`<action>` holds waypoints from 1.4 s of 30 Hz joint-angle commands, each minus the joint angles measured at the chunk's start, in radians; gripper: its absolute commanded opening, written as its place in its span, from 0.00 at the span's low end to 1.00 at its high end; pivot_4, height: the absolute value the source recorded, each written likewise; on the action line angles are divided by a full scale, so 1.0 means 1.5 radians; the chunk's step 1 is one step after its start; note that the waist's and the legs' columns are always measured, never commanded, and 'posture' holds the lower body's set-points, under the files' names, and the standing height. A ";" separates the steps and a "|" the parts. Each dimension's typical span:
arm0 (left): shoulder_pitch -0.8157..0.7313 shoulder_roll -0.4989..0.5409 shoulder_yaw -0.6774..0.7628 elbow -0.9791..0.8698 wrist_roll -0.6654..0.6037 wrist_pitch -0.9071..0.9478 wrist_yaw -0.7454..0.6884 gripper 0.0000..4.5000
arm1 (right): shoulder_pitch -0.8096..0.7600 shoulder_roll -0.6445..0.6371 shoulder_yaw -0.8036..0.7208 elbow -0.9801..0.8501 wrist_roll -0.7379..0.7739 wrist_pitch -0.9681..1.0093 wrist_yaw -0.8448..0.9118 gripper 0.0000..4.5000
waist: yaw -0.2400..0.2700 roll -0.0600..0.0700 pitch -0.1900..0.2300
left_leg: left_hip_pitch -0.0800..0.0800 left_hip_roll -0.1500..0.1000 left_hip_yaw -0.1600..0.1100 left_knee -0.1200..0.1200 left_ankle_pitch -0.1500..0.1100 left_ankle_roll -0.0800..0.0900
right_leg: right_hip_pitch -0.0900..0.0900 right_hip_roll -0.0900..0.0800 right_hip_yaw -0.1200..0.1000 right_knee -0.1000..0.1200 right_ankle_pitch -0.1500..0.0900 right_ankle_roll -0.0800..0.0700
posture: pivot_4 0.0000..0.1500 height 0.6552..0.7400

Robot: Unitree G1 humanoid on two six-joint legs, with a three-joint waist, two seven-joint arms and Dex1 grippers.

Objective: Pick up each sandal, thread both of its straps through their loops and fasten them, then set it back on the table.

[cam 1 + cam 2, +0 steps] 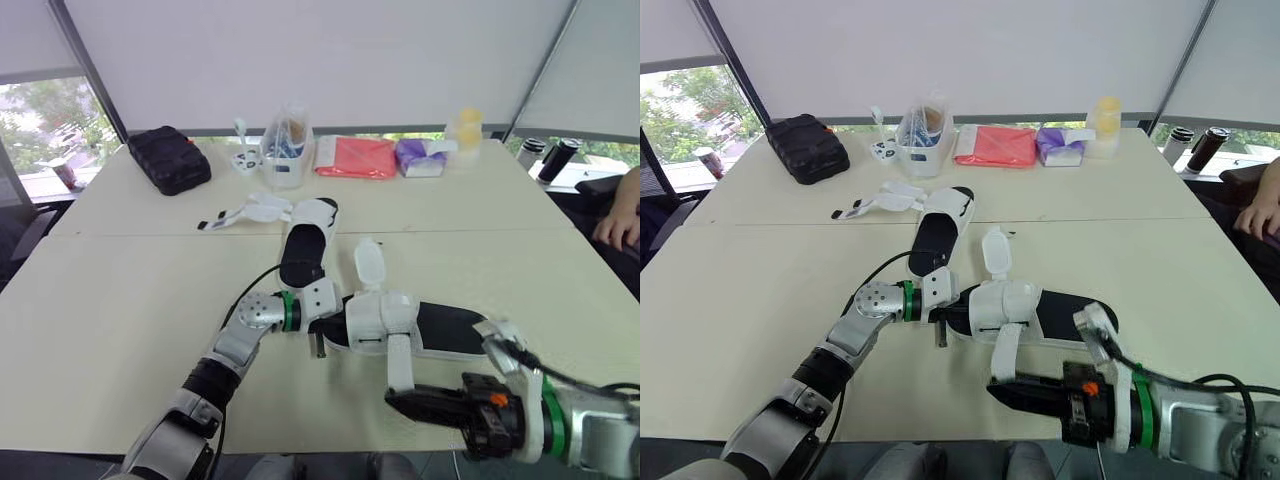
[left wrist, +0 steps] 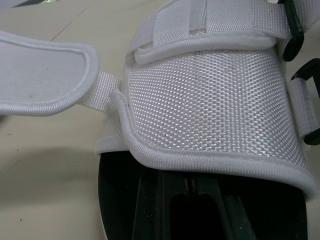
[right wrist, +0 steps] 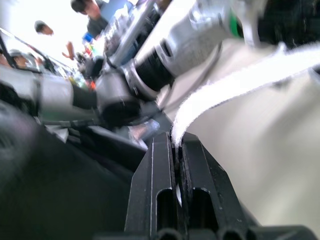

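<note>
As the strap (image 1: 398, 362) of the sandal (image 1: 450, 330) is limp, the right gripper (image 1: 396, 400) pinches its 6 o'clock tip; of the left gripper (image 1: 322, 330) I cannot tell.

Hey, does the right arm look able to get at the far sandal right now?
Probably not, as things stand. The right gripper has its jaws shut on the loose strap of the near sandal, and that sandal lies between it and the far sandal.
</note>
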State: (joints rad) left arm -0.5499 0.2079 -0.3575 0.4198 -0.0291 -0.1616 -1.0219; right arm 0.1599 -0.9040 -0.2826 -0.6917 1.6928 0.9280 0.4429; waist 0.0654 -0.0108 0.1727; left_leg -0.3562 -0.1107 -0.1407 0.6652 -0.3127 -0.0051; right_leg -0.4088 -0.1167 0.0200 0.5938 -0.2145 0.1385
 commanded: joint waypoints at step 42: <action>0.023 -0.007 -0.025 0.008 0.027 0.025 0.023 0.00 | -0.522 0.067 0.247 0.600 -0.610 -0.051 0.201 0.76 | -0.001 0.002 -0.002 | -0.001 -0.002 0.000 0.000 -0.001 0.001 | -0.001 -0.001 0.000 0.001 0.000 0.000 | 1.00 1.00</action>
State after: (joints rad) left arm -0.5391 0.2026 -0.3601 0.4030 -0.0238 -0.1543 -0.9985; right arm -0.5959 -0.8031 0.1027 0.1994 0.8004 0.8471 0.7101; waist 0.0645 -0.0080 0.1701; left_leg -0.3574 -0.1141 -0.1407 0.6654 -0.3135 -0.0035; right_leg -0.4106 -0.1187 0.0207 0.5949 -0.2142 0.1383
